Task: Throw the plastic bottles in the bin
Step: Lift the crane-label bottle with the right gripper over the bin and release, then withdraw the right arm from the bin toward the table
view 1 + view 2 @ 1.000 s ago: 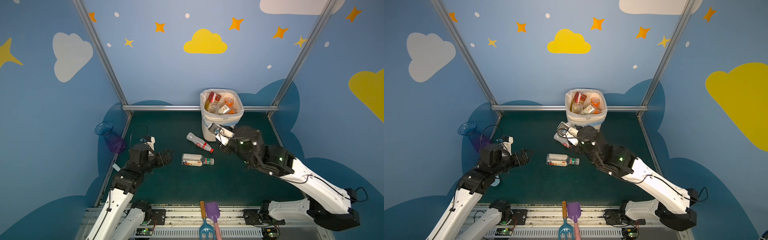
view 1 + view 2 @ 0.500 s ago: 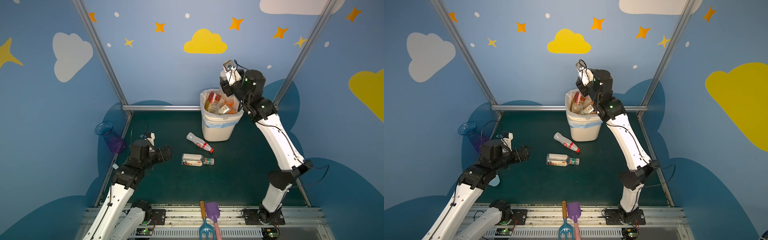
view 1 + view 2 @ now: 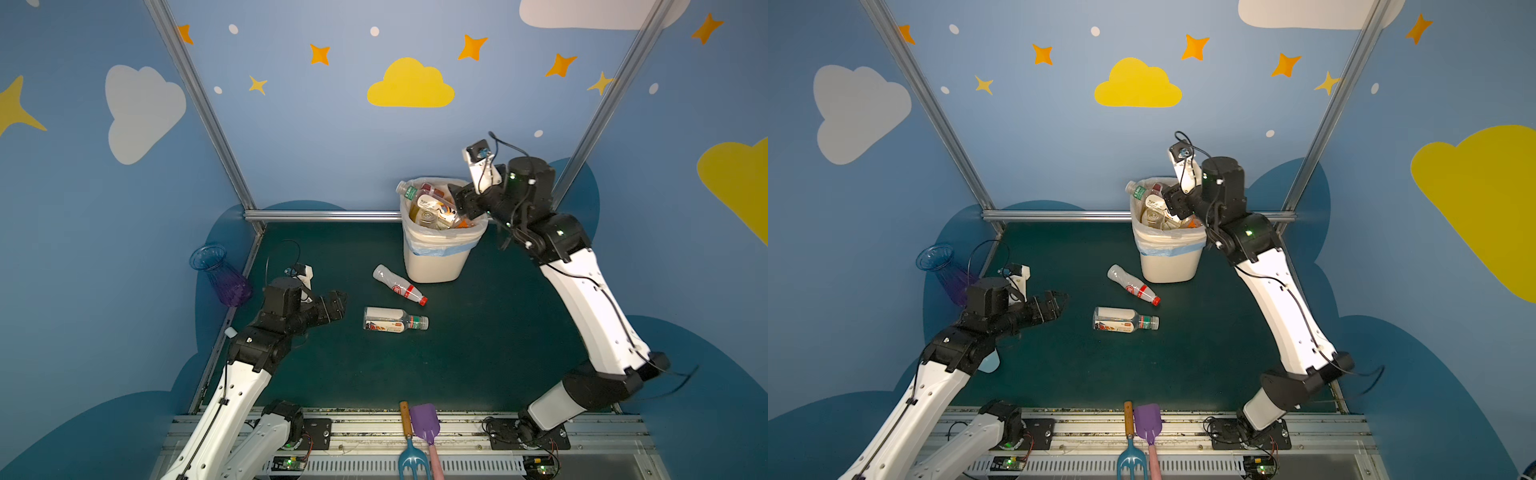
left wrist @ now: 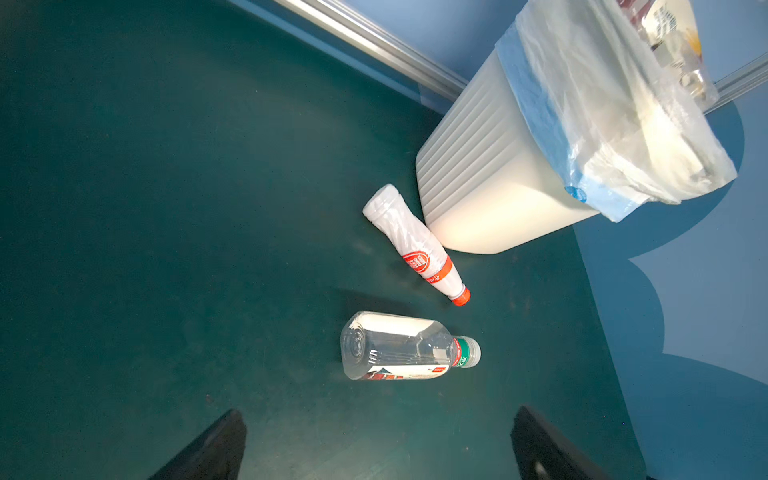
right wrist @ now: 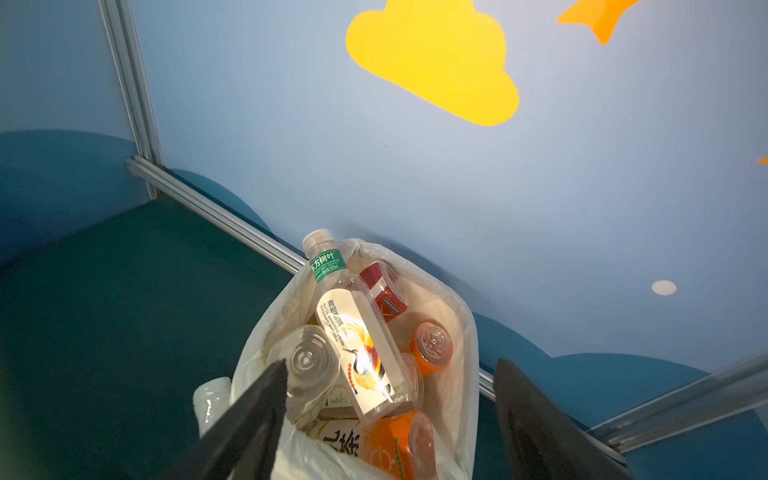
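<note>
In both top views the right gripper [image 3: 459, 203] hangs over the 3 o'clock rim of the bin [image 3: 432, 266], which stands toward 1 o'clock on the green mat [image 3: 478, 353]; in the right wrist view its two dark fingers [image 5: 257, 407] are spread well apart, holding and touching nothing; below the gap lie the plastic bottles [image 5: 428, 349] heaped in the bag-lined bin, the topmost a green-necked bottle [image 3: 409, 193] whose neck pokes over the rim at 10 o'clock; two more are on the mat: a white bottle [image 3: 397, 286] with a red cap lies just beside the bin's base at 7 o'clock, cap pointing to 4 o'clock, and a clear bottle [image 3: 392, 324] with a green cap lies at 6 o'clock of the white one, cap toward 3 o'clock; the left gripper [image 3: 338, 305] sits low at 9 o'clock of the clear bottle, apart from it, its jaws wide and empty.
</note>
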Action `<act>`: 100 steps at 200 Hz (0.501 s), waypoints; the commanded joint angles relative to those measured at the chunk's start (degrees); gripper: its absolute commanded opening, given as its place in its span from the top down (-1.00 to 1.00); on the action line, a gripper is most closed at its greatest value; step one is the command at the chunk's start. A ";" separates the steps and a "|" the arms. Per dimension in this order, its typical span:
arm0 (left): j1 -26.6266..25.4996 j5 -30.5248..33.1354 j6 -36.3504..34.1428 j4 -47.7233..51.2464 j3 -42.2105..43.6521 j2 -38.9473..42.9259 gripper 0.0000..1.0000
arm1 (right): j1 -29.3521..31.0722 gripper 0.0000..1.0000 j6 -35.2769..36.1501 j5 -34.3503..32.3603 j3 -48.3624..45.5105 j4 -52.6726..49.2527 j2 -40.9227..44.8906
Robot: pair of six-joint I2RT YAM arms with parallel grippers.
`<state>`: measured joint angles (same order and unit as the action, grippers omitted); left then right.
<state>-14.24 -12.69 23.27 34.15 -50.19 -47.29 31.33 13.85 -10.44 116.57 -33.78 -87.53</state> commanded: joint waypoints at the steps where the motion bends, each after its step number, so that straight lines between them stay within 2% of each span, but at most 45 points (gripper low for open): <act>1: 0.18 -2.42 0.47 -0.16 1.12 -1.08 -1.00 | -0.03 -0.57 -6.84 -0.40 -5.38 -2.66 4.66; 30: 0.00 -4.24 1.10 -0.53 2.43 -3.51 -0.95 | -0.04 -0.56 -12.22 0.21 -14.97 -5.74 12.10; 55: -1.07 -4.76 1.78 -0.94 3.47 -6.32 -0.94 | -0.05 -0.56 -17.35 -0.97 -27.87 -8.07 19.53; 69: -2.67 -2.95 1.28 0.08 3.27 -7.62 -0.94 | -0.17 -0.56 -20.88 -1.41 -35.69 -9.03 23.80; 100: -7.79 3.07 0.17 2.79 1.56 -10.43 -0.93 | -0.14 -0.55 -28.45 3.07 -52.18 -9.68 32.33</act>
<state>-19.00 -14.22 24.34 34.35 -47.11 -56.47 31.33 -6.22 -10.37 72.10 -41.21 -60.36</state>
